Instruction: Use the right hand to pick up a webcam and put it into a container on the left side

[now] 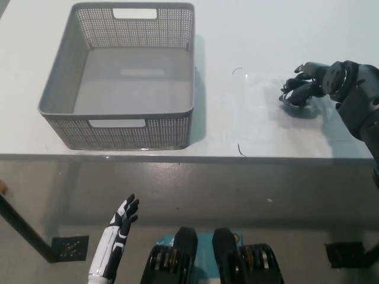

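White table (266, 35): small, rigid, light black webcam (294, 96) is enclosed by right robot hand (305, 87); body grip advised. Left robot hand (124, 216) is held open, low.

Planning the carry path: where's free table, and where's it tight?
Bare table lies between the grey basket and the right hand, and along the front edge. The basket's inside is empty. It is crowded only at the right hand, curled over the webcam. The left hand is in front of the table.

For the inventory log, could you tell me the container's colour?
Grey, with perforated walls: the container, seen in the head view.
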`<state>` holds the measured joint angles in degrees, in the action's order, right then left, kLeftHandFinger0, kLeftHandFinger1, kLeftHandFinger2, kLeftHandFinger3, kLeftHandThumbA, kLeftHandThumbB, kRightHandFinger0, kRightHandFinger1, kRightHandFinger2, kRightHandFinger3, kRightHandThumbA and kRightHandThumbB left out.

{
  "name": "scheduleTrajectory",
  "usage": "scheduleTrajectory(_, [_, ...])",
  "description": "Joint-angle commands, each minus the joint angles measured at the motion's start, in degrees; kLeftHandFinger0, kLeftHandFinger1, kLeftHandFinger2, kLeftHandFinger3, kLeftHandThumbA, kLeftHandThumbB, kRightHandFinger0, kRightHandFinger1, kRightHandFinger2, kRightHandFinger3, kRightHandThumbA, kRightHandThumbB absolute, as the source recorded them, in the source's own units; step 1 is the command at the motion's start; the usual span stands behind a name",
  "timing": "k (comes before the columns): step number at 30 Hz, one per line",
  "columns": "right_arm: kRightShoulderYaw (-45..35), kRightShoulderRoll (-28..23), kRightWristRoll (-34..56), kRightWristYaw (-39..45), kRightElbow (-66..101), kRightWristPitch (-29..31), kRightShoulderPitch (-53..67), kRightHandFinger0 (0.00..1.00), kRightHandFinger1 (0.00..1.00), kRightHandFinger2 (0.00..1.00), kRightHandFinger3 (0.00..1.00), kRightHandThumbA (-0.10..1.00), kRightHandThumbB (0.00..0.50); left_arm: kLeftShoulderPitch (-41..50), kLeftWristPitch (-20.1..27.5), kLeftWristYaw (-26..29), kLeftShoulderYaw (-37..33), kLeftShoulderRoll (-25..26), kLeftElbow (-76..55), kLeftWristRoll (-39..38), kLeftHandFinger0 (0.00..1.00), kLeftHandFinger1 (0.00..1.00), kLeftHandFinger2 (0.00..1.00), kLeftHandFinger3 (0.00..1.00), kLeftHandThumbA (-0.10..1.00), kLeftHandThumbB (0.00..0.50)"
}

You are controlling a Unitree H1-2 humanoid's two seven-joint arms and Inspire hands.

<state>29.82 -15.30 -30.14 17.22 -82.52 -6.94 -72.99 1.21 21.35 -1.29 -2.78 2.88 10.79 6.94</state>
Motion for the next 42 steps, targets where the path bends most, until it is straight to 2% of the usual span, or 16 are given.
scheduleTrajectory(1, [0.15, -0.38, -0.22, -0.72, -0.02, -0.04, -1.59, 1.0, 1.0, 1.0, 1.0, 0.74, 0.479, -1.18, 0.92, -0.25, 0.1, 0.48, -0.74, -0.98, 1.0, 1.0, 1.0, 1.0, 1.0, 0.129])
scheduleTrajectory(22, [2.44, 2.22, -1.96, -5.65, -0.86, -0.85, 4.4, 1.0, 1.0, 1.0, 1.0, 0.78, 0.5, -2.54, 1.36, -0.04, 0.03, 0.73, -0.65, -0.42, 1.0, 1.0, 1.0, 1.0, 1.0, 0.114])
scheduleTrajectory(26, [2.15, 2.46, -1.25, -4.6, -1.02, -1.04, 5.2, 1.0, 1.0, 1.0, 1.0, 0.73, 0.493, -2.54, 1.19, -0.12, -0.09, 0.99, -1.28, -0.07, 1.0, 1.0, 1.0, 1.0, 1.0, 0.115])
scheduleTrajectory(28, [1.64, 2.56, -0.7, -4.37, -1.08, -1.22, 5.61, 1.0, 1.0, 1.0, 1.0, 0.61, 0.456, -2.63, 1.25, -0.06, -0.16, 1.15, -1.3, 0.24, 1.0, 1.0, 1.0, 1.0, 1.0, 0.12])
scheduleTrajectory(29, [1.01, 2.64, -0.13, -5.34, -1.06, -1.32, 5.87, 1.0, 1.0, 1.0, 1.0, 0.49, 0.386, -2.67, 1.19, -0.17, -0.16, 1.19, -1.47, 0.05, 1.0, 1.0, 1.0, 1.0, 1.0, 0.108])
scheduleTrajectory(30, [0.18, 2.65, 0.54, -7.82, -0.92, -0.54, 6.41, 0.87, 1.0, 1.0, 1.0, 0.24, 0.246, -2.69, 1.26, -0.19, -0.16, 1.21, -1.4, -0.06, 1.0, 1.0, 1.0, 1.0, 1.0, 0.107])
scheduleTrajectory(31, [-0.59, 2.58, 1.13, -9.91, -0.77, 0.49, 6.85, 0.83, 0.99, 1.0, 0.96, 0.12, 0.275, -2.79, 1.42, -0.15, -0.16, 1.25, -1.15, -0.11, 1.0, 1.0, 1.0, 1.0, 1.0, 0.108])
scheduleTrajectory(32, [0.17, 2.61, -0.03, -12.99, -0.64, 1.03, 7.24, 0.69, 0.8, 0.85, 0.8, 0.0, 0.23, -2.72, 0.9, -0.31, -0.12, 1.15, -1.34, -0.65, 1.0, 1.0, 1.0, 1.0, 1.0, 0.123])
scheduleTrajectory(33, [0.29, 2.7, -0.51, -16.11, -0.47, 1.59, 7.69, 0.29, 0.43, 0.54, 0.7, -0.08, 0.183, -2.39, 0.6, -0.32, -0.09, 1.16, -1.75, -0.74, 1.0, 1.0, 1.0, 1.0, 1.0, 0.126])
scheduleTrajectory(34, [-0.84, 2.58, 0.35, -20.28, -0.17, 3.22, 8.26, 0.09, 0.26, 0.41, 0.57, -0.1, 0.161, -2.39, 0.55, -0.21, -0.09, 1.18, -1.77, -0.54, 1.0, 1.0, 1.0, 1.0, 1.0, 0.128])
scheduleTrajectory(35, [-1.56, 2.5, 0.99, -21.4, -0.1, 3.94, 8.37, 0.13, 0.37, 0.53, 0.56, -0.1, 0.135, -2.42, 0.79, -0.19, -0.12, 1.22, -1.66, -0.55, 1.0, 1.0, 1.0, 1.0, 1.0, 0.112])
scheduleTrajectory(38, [-3.61, 2.42, 2.12, -24.5, 0.08, 5.94, 8.1, 0.02, 0.25, 0.38, 0.34, -0.1, 0.142, -2.43, 0.89, 0.03, -0.07, 1.31, -1.9, -0.2, 1.0, 1.0, 1.0, 0.99, 1.0, 0.098])
scheduleTrajectory(39, [-4.06, 2.32, 2.21, -25.42, 0.18, 6.96, 8.08, 0.09, 0.37, 0.59, 0.43, -0.1, 0.146, -2.46, 0.98, 0.1, -0.07, 1.31, -1.87, -0.09, 1.0, 1.0, 1.0, 0.98, 1.0, 0.098])
scheduleTrajectory(40, [-4.29, 2.25, 2.13, -25.92, 0.19, 7.51, 8.09, 0.15, 0.44, 0.6, 0.44, -0.1, 0.145, -2.5, 0.98, 0.17, -0.07, 1.3, -1.82, 0.06, 1.0, 1.0, 1.0, 0.98, 1.0, 0.098])
scheduleTrajectory(41, [-4.93, 2.23, 2.47, -26.52, 0.15, 7.83, 7.96, 0.31, 0.53, 0.63, 0.49, -0.1, 0.148, -2.54, 1.44, 0.17, -0.12, 1.36, -1.68, 0.13, 1.0, 1.0, 1.0, 0.98, 1.0, 0.092])
scheduleTrajectory(42, [-5.61, 2.19, 2.86, -27.23, 0.12, 8.35, 7.95, 0.22, 0.42, 0.51, 0.41, -0.1, 0.123, -2.63, 1.8, 0.22, -0.15, 1.42, -1.42, 0.28, 1.0, 1.0, 1.0, 0.97, 1.0, 0.084])
